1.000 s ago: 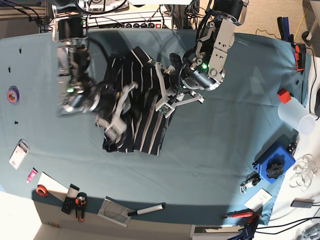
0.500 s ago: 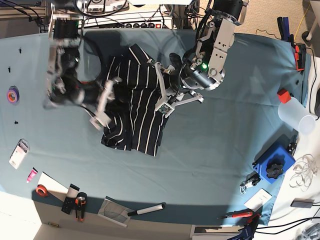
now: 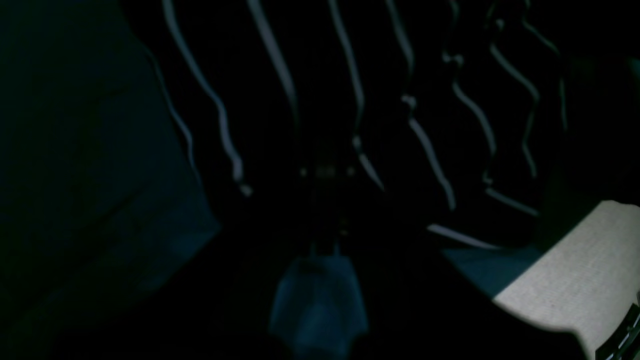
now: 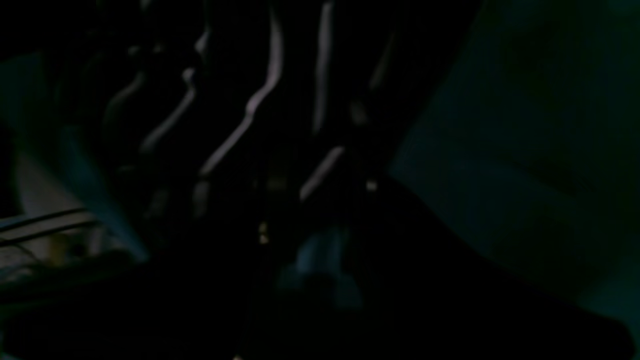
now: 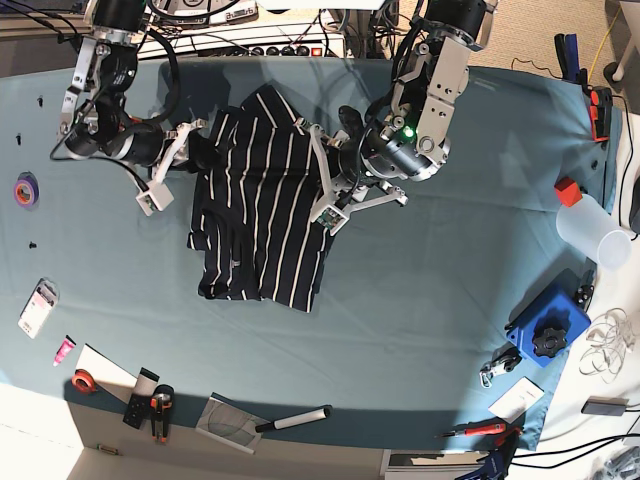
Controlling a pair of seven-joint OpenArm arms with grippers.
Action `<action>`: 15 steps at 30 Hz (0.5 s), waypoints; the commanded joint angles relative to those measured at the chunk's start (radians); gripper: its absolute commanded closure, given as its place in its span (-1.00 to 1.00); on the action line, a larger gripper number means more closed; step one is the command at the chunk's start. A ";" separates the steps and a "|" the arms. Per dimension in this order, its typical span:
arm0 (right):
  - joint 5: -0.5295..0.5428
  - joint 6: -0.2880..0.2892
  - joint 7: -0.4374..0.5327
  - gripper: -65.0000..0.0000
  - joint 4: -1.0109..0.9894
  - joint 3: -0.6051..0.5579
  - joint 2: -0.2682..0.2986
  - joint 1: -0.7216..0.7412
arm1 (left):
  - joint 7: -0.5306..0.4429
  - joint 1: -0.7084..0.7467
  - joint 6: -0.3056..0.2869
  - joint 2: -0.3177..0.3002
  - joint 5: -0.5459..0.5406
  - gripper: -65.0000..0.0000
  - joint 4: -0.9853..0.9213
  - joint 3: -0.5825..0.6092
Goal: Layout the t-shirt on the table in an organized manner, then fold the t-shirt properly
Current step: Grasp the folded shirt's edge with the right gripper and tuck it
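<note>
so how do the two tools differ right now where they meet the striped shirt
The left tool sits at the dark white-striped fabric t-shirt's edge on the base view's right, shut and pinching the cloth. The right tool is at the opposite edge, further towards the table's back; its fingers look partly apart, and whether it grips fabric is unclear. The left arm reaches over the shirt; the right arm also reaches over its edge. Both are well above the teal cloth-covered table.

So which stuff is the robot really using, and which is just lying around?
For the job:
- t-shirt
- table

Just lying about:
- purple tape roll
- blue box
- clear bottle
- marker
</note>
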 commanded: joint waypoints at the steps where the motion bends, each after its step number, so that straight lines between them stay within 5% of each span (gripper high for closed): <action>1: 0.088 0.001 0.040 0.50 0.024 0.022 0.013 0.012 | -0.015 -0.014 -0.004 0.009 -0.007 1.00 0.015 0.002; 3: 0.210 0.001 0.066 0.50 0.044 0.066 0.011 0.018 | -0.015 -0.014 -0.004 0.009 -0.007 1.00 0.015 0.002; 7: 0.212 0.001 0.060 0.37 0.100 0.172 0.009 0.057 | -0.015 -0.014 -0.004 0.009 -0.008 1.00 0.015 0.002; 11: 0.146 0.001 0.059 -0.05 0.108 0.204 0.042 0.066 | -0.027 -0.014 -0.004 0.009 -0.008 1.00 0.015 0.002; 15: 0.027 -0.034 0.071 -0.06 0.103 0.203 0.037 0.061 | -0.027 -0.014 -0.004 0.009 -0.008 1.00 0.015 0.002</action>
